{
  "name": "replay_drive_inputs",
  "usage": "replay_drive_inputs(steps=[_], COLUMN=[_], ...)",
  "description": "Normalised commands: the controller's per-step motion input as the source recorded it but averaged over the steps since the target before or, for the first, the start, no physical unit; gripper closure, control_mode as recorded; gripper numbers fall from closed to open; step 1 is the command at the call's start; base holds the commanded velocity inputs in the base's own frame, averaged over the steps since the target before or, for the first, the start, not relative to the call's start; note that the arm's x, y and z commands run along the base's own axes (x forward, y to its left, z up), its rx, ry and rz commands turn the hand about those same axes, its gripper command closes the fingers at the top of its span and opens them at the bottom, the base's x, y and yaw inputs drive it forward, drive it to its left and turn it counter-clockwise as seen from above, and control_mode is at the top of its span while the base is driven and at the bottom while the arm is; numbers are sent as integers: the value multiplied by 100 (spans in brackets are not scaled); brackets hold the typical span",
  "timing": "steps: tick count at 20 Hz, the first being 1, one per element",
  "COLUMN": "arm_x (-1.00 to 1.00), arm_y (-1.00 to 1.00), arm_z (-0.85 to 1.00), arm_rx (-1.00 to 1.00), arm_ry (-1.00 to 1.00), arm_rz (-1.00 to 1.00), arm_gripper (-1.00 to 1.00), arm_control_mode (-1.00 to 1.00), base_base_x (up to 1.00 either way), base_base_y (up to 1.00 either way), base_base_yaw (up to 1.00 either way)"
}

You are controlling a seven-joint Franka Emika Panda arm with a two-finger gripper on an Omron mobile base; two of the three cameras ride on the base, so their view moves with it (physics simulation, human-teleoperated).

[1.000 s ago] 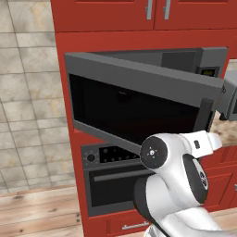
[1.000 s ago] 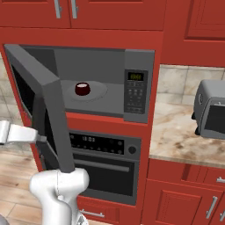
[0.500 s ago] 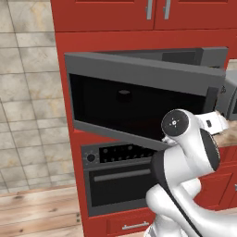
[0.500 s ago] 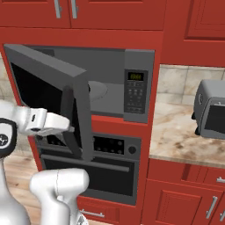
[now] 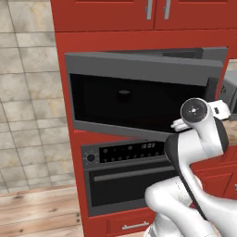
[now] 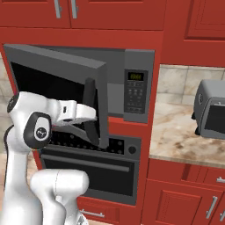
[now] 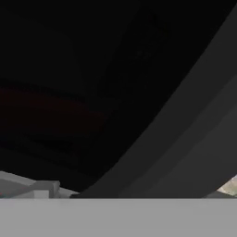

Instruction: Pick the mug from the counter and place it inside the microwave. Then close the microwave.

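Right base view: our hand (image 6: 90,115), released, presses the microwave (image 6: 132,83) door (image 6: 57,83); the mug (image 5: 123,92) sits inside. We should push steadily near the handle (image 6: 91,110) until it latches.

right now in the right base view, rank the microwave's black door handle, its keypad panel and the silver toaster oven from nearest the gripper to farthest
1. Thick black door handle, right at the gripper.
2. Grey keypad panel, to the right on the microwave front.
3. Silver-grey toaster oven, far right on the counter.
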Motion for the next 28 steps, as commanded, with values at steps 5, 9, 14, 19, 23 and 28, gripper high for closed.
replay_drive_inputs(steps=[5, 9, 14, 19, 23, 28], arm_x=[72, 66, 58, 53, 43, 43], arm_y=[-34, -31, -29, -23, -14, -11], arm_z=[1, 0, 4, 10, 12, 12], arm_rx=[4, 5, 6, 7, 6, 2], arm_ry=[-11, -12, -6, -3, -1, 0], arm_rz=[9, 9, 8, 7, 6, 5], arm_gripper=[-100, -100, -100, -100, -100, -100], arm_control_mode=[-100, -100, -100, -100, -100, -100], base_base_x=[0, 0, 0, 0, 0, 0], base_base_y=[0, 0, 0, 0, 0, 0], base_base_yaw=[0, 0, 0, 0, 0, 0])
